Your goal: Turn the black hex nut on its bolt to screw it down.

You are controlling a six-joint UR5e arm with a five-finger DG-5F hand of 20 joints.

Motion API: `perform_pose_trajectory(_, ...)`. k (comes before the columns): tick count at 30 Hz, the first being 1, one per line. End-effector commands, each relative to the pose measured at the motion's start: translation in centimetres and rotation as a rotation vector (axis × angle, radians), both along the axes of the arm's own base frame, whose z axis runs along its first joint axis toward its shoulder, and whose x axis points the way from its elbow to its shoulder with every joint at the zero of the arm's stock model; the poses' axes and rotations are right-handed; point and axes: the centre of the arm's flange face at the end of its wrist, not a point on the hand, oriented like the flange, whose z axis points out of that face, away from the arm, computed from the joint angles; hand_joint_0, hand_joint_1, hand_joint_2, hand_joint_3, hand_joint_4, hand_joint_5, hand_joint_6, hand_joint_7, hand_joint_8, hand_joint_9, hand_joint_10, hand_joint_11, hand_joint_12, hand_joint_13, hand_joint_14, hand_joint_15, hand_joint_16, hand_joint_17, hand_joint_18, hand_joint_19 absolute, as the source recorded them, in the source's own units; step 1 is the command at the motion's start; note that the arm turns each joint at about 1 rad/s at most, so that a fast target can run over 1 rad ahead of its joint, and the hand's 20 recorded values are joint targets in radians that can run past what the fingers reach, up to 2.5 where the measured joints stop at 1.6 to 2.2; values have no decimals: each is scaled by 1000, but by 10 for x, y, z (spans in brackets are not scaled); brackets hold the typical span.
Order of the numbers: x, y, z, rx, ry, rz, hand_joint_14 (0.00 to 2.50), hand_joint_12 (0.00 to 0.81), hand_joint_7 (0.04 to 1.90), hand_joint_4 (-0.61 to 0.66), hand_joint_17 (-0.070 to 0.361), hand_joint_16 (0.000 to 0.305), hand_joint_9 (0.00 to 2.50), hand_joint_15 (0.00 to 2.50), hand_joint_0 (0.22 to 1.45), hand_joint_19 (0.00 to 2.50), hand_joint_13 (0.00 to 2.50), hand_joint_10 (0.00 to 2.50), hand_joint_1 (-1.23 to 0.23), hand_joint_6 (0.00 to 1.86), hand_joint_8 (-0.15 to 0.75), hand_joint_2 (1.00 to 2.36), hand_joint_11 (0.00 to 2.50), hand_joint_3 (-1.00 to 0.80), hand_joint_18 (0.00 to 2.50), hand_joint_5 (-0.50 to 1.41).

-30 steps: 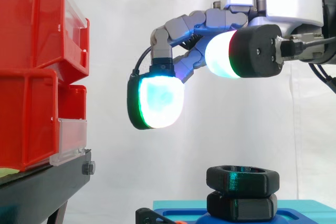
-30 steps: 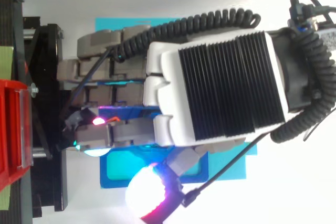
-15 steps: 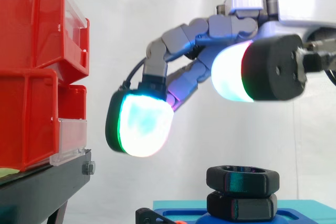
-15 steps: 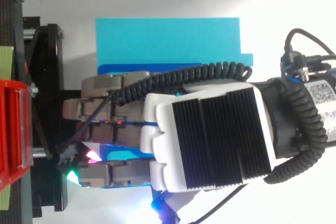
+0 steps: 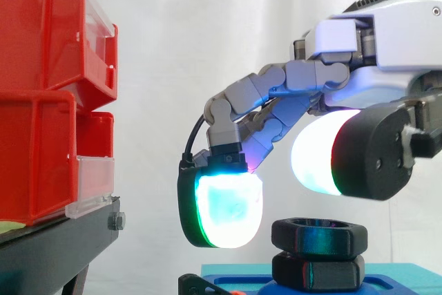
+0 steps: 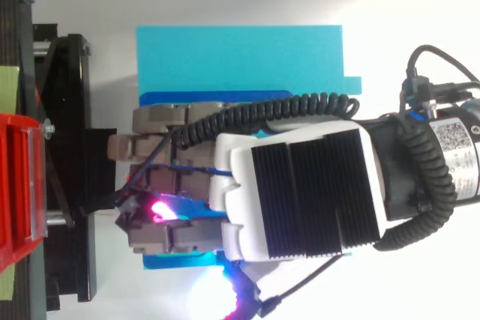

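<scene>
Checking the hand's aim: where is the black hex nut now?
Side view: the black hex nut sits low, right of centre, on a second black hex piece above the blue base, right of the glowing fingertip of the hand.

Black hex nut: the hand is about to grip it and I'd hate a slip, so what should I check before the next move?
1. Is the hand open around the nut: ok. The finger pad is left of it and the thumb pad is above its right side.
2. Finger pad down at nut height: ok, with a narrow gap beside the nut.
3. Thumb pad at nut height: not ok, it hangs above.
4. Nut level: ok, flat on the lower hex piece over the blue base.
5. Centred in the top view: cannot tell, the hand covers the nut.
6. Red bins clear of the hand: ok.
</scene>
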Motion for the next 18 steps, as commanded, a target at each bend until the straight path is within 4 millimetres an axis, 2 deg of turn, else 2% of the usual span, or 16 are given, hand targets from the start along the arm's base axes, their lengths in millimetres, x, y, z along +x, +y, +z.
perform_pose_trajectory(1,-1,-4,-1,-32,-4,-4,0,336,1223,52,96,43,784,0,520,326,511,0,-300,505,188,1000,0,-500,386,3)
perform_pose_trajectory(18,-5,-22,-3,-49,21,-14,0,335,1449,39,96,43,827,0,522,322,534,0,-287,503,195,1000,0,-500,403,26)
